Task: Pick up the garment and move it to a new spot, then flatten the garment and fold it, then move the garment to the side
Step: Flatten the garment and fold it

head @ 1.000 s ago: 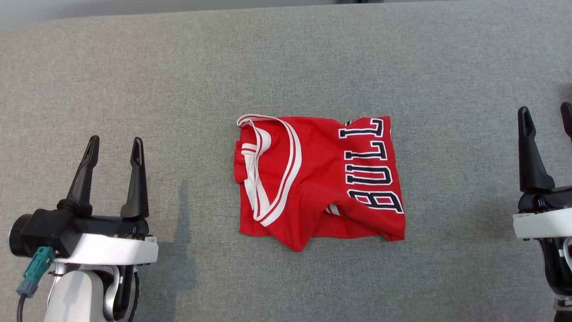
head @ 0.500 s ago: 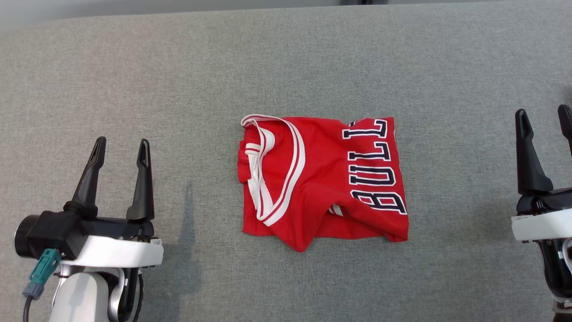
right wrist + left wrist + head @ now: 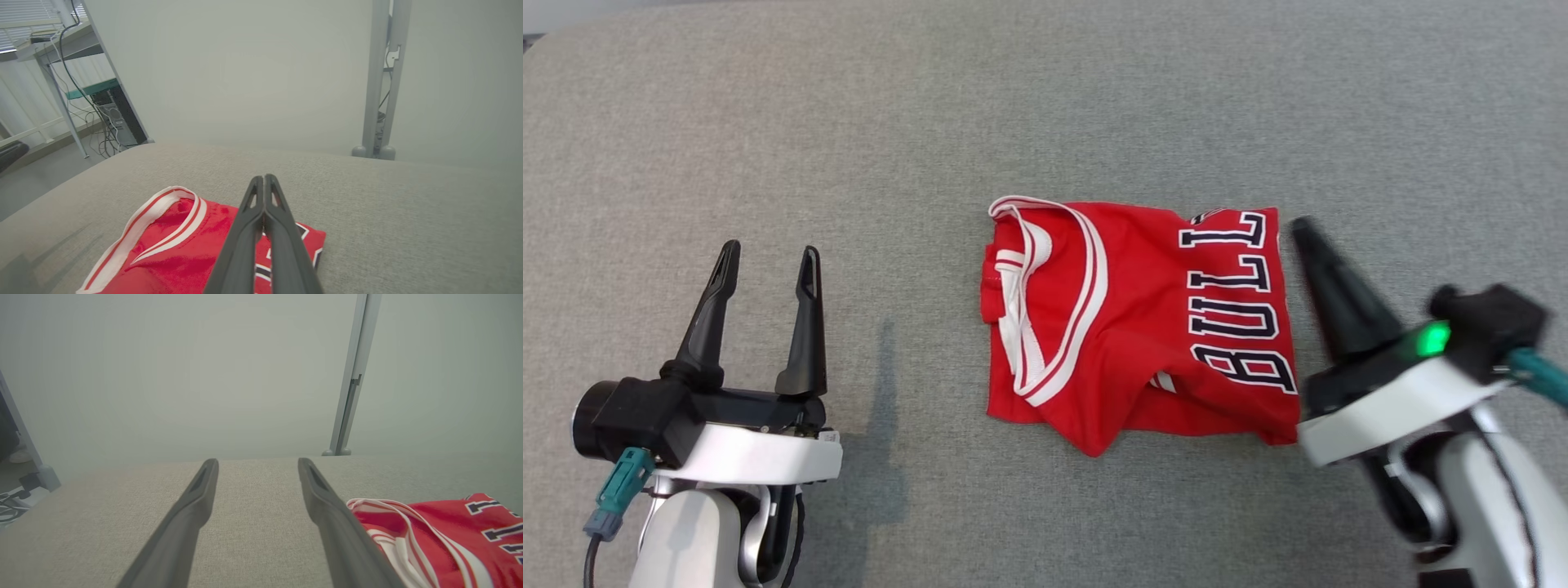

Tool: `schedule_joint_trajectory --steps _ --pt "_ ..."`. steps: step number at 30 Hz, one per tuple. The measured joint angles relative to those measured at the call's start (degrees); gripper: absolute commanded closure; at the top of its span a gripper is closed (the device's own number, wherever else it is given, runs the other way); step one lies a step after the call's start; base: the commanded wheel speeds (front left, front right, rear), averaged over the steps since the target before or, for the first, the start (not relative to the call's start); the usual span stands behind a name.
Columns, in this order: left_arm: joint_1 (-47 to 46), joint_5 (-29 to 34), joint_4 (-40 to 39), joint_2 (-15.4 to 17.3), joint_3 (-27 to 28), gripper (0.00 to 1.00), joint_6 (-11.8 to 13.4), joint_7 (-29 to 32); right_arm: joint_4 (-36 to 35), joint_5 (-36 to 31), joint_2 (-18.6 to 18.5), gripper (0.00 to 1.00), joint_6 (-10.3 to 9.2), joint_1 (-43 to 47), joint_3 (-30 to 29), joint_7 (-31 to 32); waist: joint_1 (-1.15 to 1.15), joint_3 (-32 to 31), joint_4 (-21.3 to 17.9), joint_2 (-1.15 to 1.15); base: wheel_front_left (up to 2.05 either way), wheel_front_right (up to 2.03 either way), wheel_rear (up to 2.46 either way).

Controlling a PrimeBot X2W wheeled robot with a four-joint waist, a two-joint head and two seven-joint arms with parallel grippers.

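Looking along the left gripper, parted wide above the grey fabric table. At lower right, partly behind one finger, a rumpled red garment with white striped trim and dark lettering. Beyond the table's far edge, a pale wall and upright grey post

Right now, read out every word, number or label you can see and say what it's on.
"BULL": dark, white-edged letters running sideways on the red jersey; a further letter at the fold is unreadable.
Wrist views: letter fragments on the same jersey, not readable.
No other text.
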Motion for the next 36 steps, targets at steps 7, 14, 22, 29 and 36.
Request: schedule_joint_trajectory --steps 7,14,22,29,36 --pt "-0.6 -0.8 1.2 -0.5 -1.1 0.00 0.0 0.0 6.2 2.6 1.0 1.00 0.00 -4.1 14.1 -0.3 0.00 0.8 2.1 0.00 0.00 0.00 0.00" --pt "-1.3 -1.3 1.6 -0.9 -1.3 0.00 0.0 -0.1 13.0 5.1 -1.2 1.00 0.00 -6.5 22.5 0.0 0.00 1.6 3.4 0.00 0.00 0.00 0.00" --pt "-1.5 -1.5 1.8 -1.3 -1.3 0.00 -0.3 -0.1 17.1 8.2 -1.0 1.00 -0.01 -7.1 29.2 -1.0 0.00 2.1 3.8 0.00 0.00 0.00 0.00" --pt "-2.4 -1.5 2.0 -1.6 -1.2 0.00 -0.6 -0.1 20.9 9.7 1.7 1.00 -0.09 -9.8 30.8 -4.3 0.00 2.6 3.8 0.00 0.00 0.00 0.00" --pt "-2.3 -1.1 2.2 -1.3 0.6 0.00 -0.8 -0.1 18.5 10.4 1.1 1.00 -0.03 -9.8 26.0 -7.8 0.00 1.9 2.1 0.00 0.00 0.00 0.00"
